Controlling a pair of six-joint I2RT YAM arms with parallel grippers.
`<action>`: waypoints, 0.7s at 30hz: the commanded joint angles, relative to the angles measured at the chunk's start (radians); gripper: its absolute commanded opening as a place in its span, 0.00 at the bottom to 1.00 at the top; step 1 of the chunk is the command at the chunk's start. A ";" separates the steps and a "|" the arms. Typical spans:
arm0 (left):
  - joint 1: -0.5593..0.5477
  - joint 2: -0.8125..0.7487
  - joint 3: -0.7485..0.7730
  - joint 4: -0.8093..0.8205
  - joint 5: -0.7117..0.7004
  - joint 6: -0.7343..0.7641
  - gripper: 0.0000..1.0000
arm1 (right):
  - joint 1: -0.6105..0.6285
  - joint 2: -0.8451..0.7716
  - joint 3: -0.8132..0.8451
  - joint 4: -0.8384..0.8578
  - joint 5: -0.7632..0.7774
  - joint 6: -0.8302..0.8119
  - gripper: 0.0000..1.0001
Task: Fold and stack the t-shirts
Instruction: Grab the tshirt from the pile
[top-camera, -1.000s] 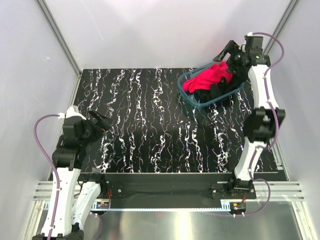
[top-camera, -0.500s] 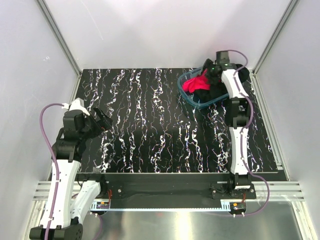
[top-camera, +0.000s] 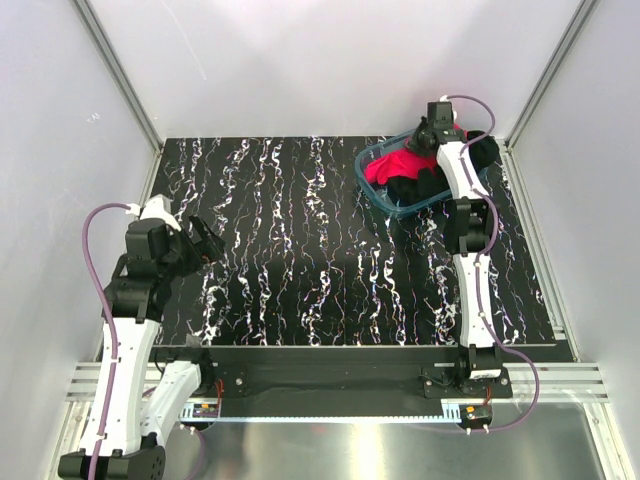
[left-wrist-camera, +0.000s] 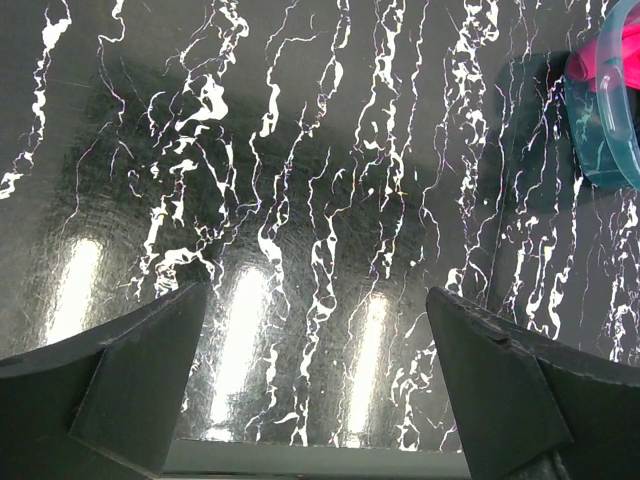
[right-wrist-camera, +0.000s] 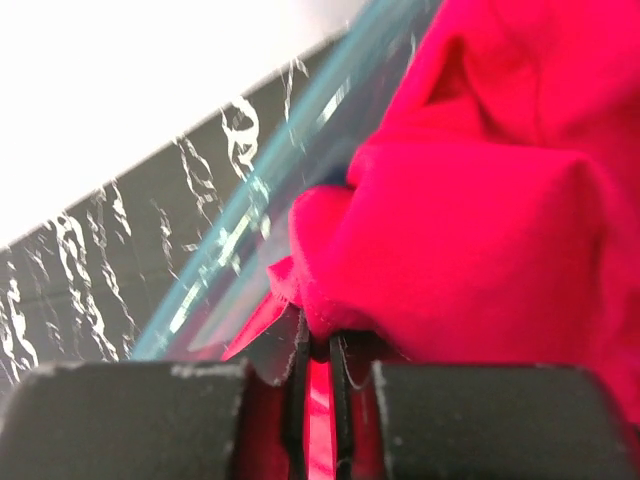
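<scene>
Worktop (top-camera: 300, 230) of black marble pattern with white veins, seen from above, your two arms bolted at its near edge. At the far right corner sits a clear teal tub (top-camera: 383, 203), its long axis running roughly left to right and tipping slightly toward the far right. Both shirts lie inside it.

The pinkish-red t-shirt (top-camera: 388, 166) is heaped in the tub's left and far part. The black t-shirt (top-camera: 415, 186) is bunched just beside it toward the near right, touching it, with some black cloth spilling over the right rim. Both are crumpled, so you cannot tell which way a collar, hem or long axis points.

Your right arm is stretched far forward over the tub. Your right fingers (right-wrist-camera: 318, 350) are almost together, pinching a fold of the pinkish-red t-shirt close to the tub's far rim; red cloth fills the thin slit between them.

Your left fingers (top-camera: 209, 243) are spread wide and hold nothing. They hang over bare worktop on the near left, well apart from the tub, pointing toward the far right.
</scene>
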 joint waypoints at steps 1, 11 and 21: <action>0.004 -0.017 0.048 0.014 0.012 0.025 0.99 | -0.010 -0.059 0.066 0.068 0.045 0.001 0.00; -0.002 -0.060 0.032 0.036 0.076 -0.026 0.98 | -0.009 -0.401 0.121 0.109 0.074 -0.123 0.00; -0.008 -0.110 0.035 0.039 0.190 -0.112 0.94 | 0.077 -0.761 0.133 0.188 0.002 -0.128 0.00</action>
